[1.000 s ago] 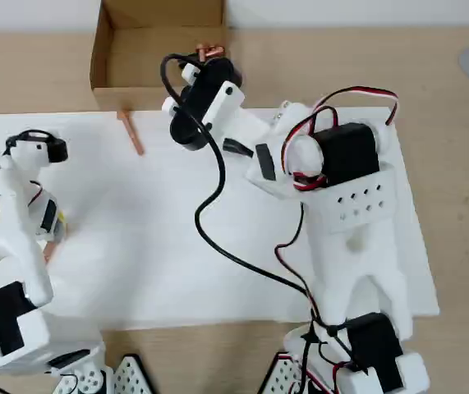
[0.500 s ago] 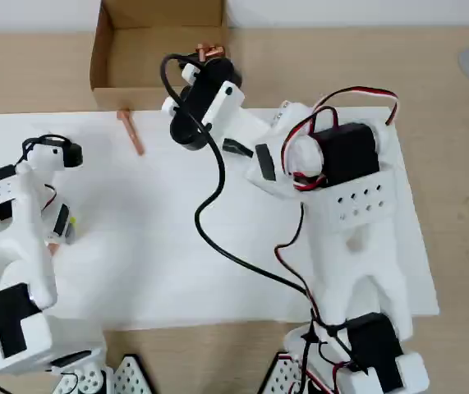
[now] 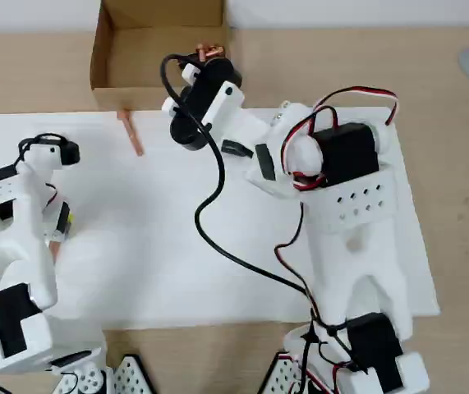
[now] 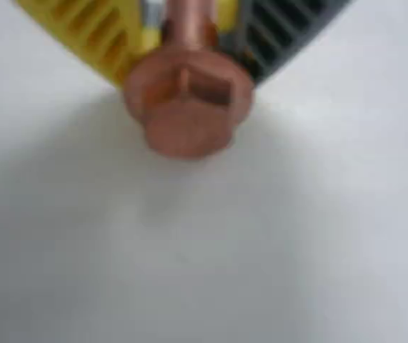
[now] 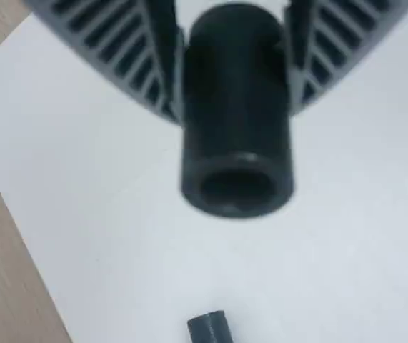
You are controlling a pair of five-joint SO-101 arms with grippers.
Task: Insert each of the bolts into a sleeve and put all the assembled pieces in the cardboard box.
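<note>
Loose bolt (image 3: 132, 135) lies just beside the cardboard box (image 3: 127, 97).

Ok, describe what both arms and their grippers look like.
The left arm and right arm are white shells with black servo blocks. A black cable and red, white and black wires run along the right arm. The left gripper has one yellow ribbed finger and one dark. The right gripper has dark grey ribbed fingers.

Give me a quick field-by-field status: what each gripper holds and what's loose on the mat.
left gripper: shut on copper bolt, over white mat
right gripper: shut on black sleeve
loose bolt: on white mat, by cardboard box
loose sleeve: lying on white mat
</note>
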